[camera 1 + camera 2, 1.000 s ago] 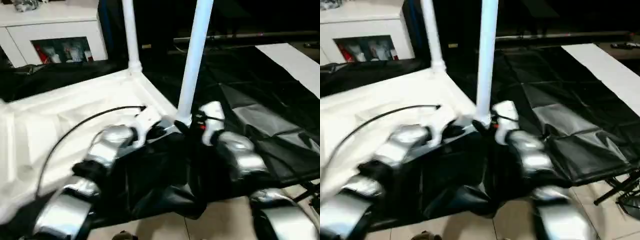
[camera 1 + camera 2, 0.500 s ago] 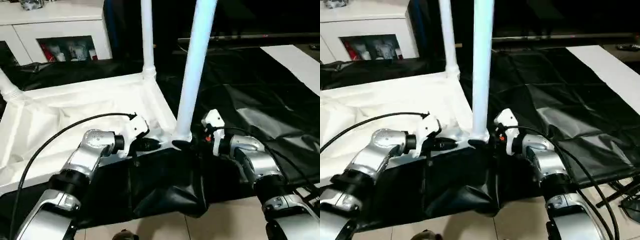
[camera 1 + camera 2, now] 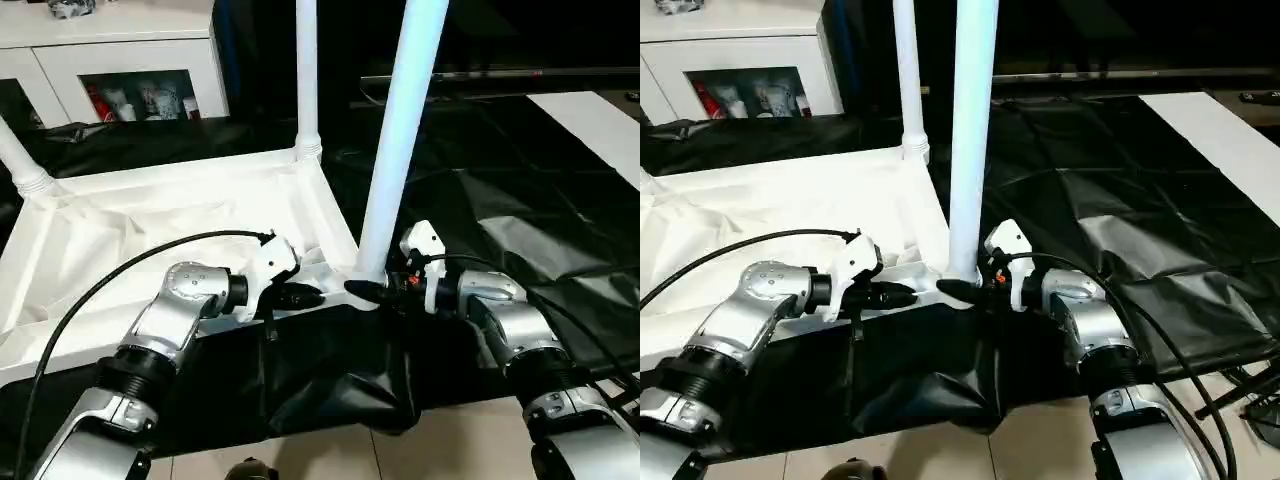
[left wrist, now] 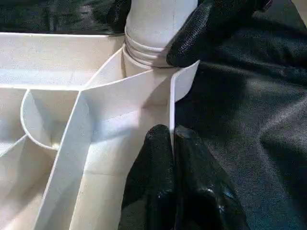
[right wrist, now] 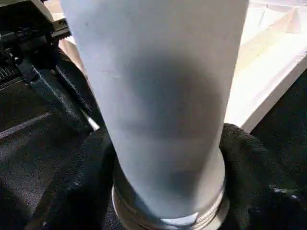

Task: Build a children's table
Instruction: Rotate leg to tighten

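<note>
The children's table lies upside down: its white tabletop (image 3: 150,215) shows its ribbed underside. One white leg (image 3: 400,140) stands upright in the near right corner socket. A second leg (image 3: 306,70) stands in the far right corner, and a third (image 3: 18,160) at the far left. My left gripper (image 4: 171,136) is shut on the tabletop's thin rim wall, just beside the near right corner. My right gripper (image 5: 168,191) has a black finger (image 5: 91,191) on each side of the near leg's base, pressed against it just above the socket.
The tabletop rests on a black-draped work table (image 3: 480,180) whose cloth hangs over the front edge to the tiled floor (image 3: 460,450). A white cabinet (image 3: 120,50) stands at the back left. A white sheet (image 3: 590,115) lies at the far right.
The view has shifted and steadied. My right gripper's fingers have closed in on the near leg's base. The left gripper stays clamped on the rim.
</note>
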